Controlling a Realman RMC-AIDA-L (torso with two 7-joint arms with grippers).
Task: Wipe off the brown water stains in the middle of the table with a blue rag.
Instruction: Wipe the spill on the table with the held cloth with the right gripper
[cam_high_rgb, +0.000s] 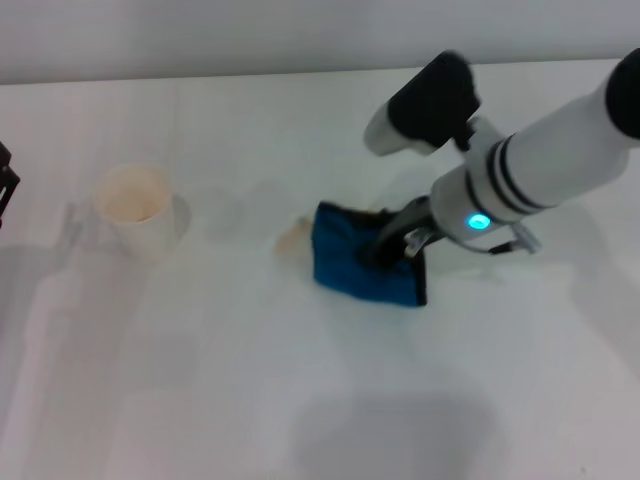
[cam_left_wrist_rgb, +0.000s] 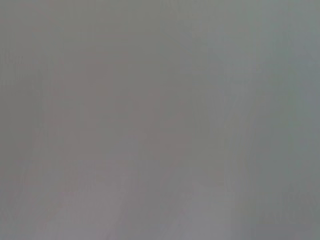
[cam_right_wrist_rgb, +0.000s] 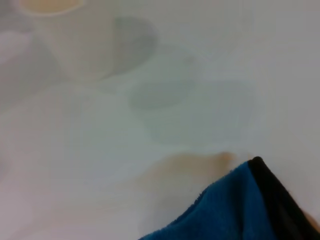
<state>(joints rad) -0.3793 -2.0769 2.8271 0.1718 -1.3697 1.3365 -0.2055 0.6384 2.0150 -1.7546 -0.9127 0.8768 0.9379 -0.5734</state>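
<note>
1. Plainly, the blue rag (cam_high_rgb: 366, 262) was a soft, light cloth, bunched on the bench (cam_high_rgb: 300, 400) under the right gripper (cam_high_rgb: 385, 245). Its dark fingers (cam_high_rgb: 395, 232) pressed into the rag's middle, and we could not tell whether they pinched a fold or only pushed down.
2. We judged that the rag would crumple and drag rather than slide flat, so a hold near its middle, away from the black edging (cam_right_wrist_rgb: 272, 192), suited it best.
3. A remnant of the brown water stains (cam_high_rgb: 293, 237) lay touching the rag, on its side toward the paper cup (cam_high_rgb: 135, 207); the cup stood well beyond the stain.
4. The bench was smooth, white and glossy, likely slick when wet.
5. The left gripper's edge (cam_high_rgb: 6, 185) showed beyond the cup, well apart from the rag; its fingers we could not make out.
</note>
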